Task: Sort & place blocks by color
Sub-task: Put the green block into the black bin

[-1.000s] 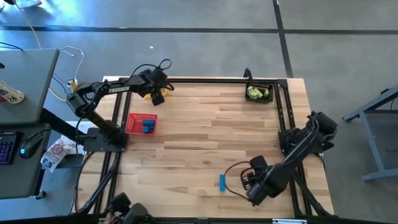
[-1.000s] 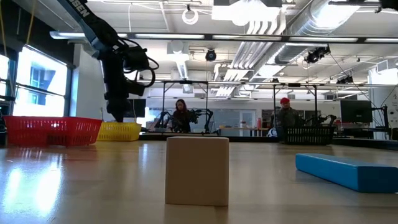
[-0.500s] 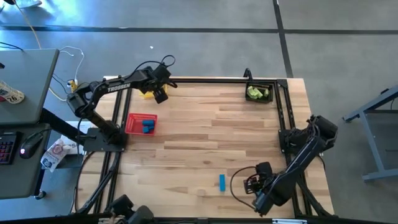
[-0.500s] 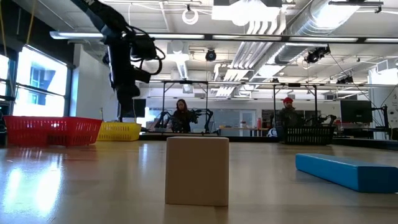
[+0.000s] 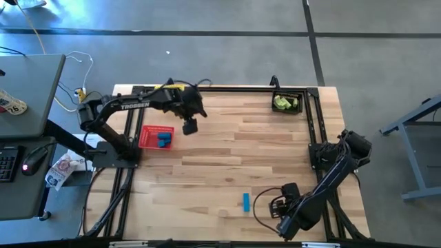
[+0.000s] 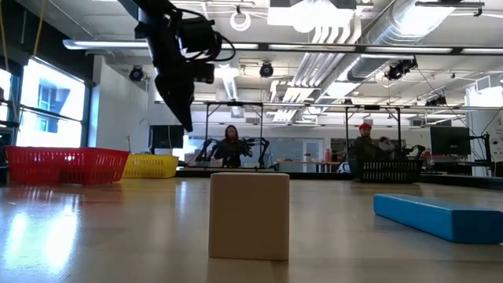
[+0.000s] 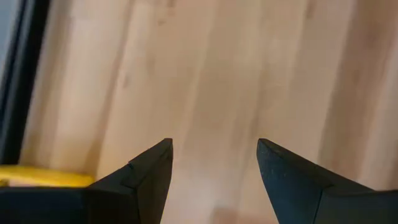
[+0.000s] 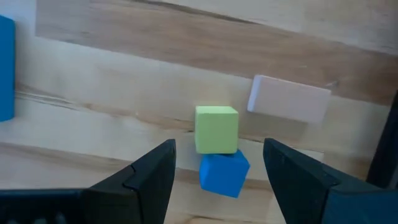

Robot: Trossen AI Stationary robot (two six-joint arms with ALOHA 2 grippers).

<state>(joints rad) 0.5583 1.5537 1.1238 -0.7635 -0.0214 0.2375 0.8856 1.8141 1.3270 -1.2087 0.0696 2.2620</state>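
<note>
two arms at a wooden table (image 5: 234,148). left gripper (image 5: 189,126): raised above the table's far left part, just beside the red basket (image 5: 156,137); fingers (image 7: 146,171) spread apart, nothing between them, bare wood beneath. right gripper (image 8: 217,171): low over the near right edge of the table, fingers (image 8: 149,174) parted, holding nothing; ahead of it a green cube (image 8: 216,129) touching a blue cube (image 8: 224,172), with a tan block (image 8: 289,98) near them on the wood.

blocks elsewhere: blue bar (image 5: 246,201) lying on the near part of the table, left of the right gripper; tan cube (image 6: 249,215) standing upright close to the low camera; blue pieces (image 5: 163,140) inside the red basket; green pieces (image 5: 282,103) inside the black basket (image 5: 288,93) at the far right corner. yellow basket (image 6: 151,165) at the far left, behind the left arm.
</note>
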